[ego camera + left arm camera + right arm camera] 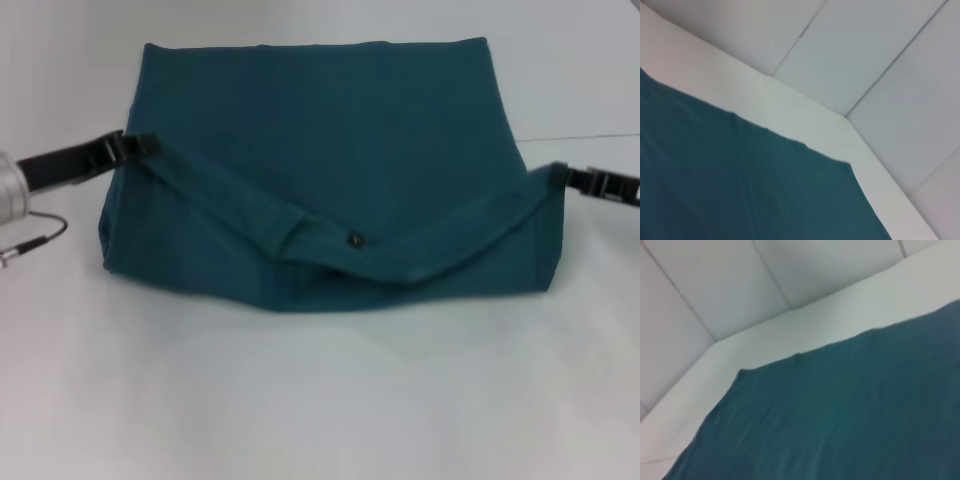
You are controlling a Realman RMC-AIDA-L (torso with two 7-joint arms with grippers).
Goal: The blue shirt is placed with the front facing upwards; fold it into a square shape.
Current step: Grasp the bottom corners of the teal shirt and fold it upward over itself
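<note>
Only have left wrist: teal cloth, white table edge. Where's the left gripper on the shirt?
Observer: Head view shows the left gripper at the left edge of the blue shirt, jaws closed on the end of a folded band.
Operator: Right arm?
Observer: The right gripper holds the band's other end, at the shirt's right edge.
Operator: Band taut?
Observer: No, it sags in the middle; a small dark button sits at the low point.
Operator: Print showing?
Observer: No lettering visible, only plain teal.
</note>
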